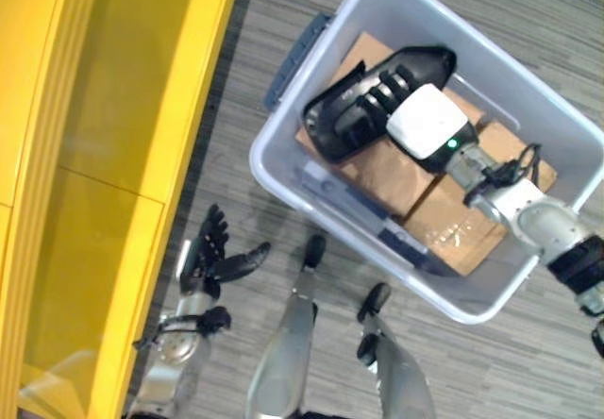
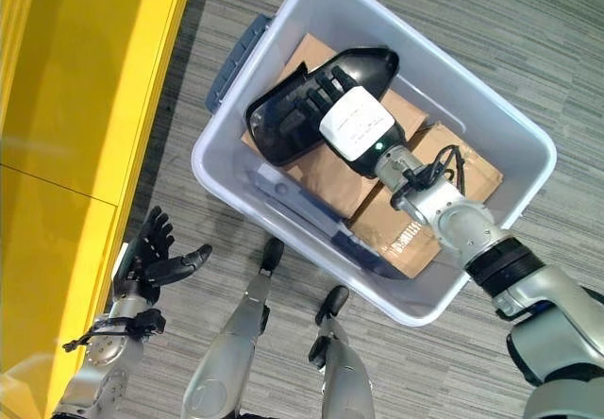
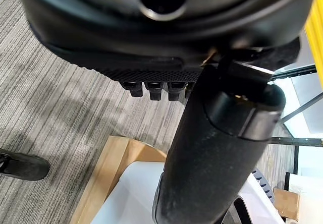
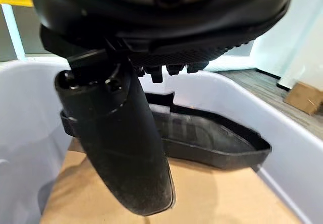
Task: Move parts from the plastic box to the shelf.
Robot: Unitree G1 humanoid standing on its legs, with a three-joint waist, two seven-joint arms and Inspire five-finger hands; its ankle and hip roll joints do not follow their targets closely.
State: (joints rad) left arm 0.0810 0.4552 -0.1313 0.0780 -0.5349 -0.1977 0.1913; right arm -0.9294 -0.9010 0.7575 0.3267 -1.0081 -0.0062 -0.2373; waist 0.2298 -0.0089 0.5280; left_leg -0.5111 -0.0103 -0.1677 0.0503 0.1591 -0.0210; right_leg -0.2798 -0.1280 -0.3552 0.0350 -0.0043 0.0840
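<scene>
Yellow shelf (image 1: 113,155): runs along the left, beside the left arm.
Left hand (image 1: 212,254): near left, above the grey floor (image 1: 528,23), fingers spread and empty.
Plastic box (image 2: 283,213): far right on the floor, lined with cardboard (image 2: 330,178).
Right hand (image 2: 326,108): inside the box, fingers spread over the black part (image 2: 283,122), which sits on the cardboard.

We see grey striped carpet floor (image 1: 453,4) under whole scene. Brown cardboard sheets (image 2: 415,221) lie flat, overlapping, one bearing small printed label. In left wrist view, tan cardboard piece (image 3: 108,176) lies on carpet, touching white object (image 3: 133,196).
</scene>
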